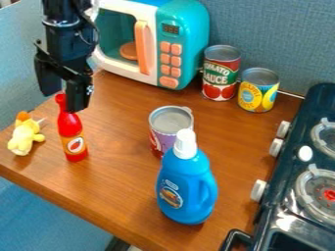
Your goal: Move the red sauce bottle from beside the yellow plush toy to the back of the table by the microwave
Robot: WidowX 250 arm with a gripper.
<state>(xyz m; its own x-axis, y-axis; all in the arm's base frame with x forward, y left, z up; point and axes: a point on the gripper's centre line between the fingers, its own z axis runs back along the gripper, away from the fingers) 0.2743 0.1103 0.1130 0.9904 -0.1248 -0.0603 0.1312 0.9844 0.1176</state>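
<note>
Microwave [149,40] with orange disc [128,51] inside, claw [63,101] spread at top of red bottle [70,128], blue bottle [186,184] beside purple can [163,139].

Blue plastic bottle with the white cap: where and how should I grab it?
Probably by the narrow white cap, from above, jaws on opposite sides: the blue plastic bottle stands upright, cap on top, and its body widens below.

Arm's [62,32] all black, kinda chunky, with a thin dark cable looping above the blocky black gripper [64,99], pale specks on its side.
</note>
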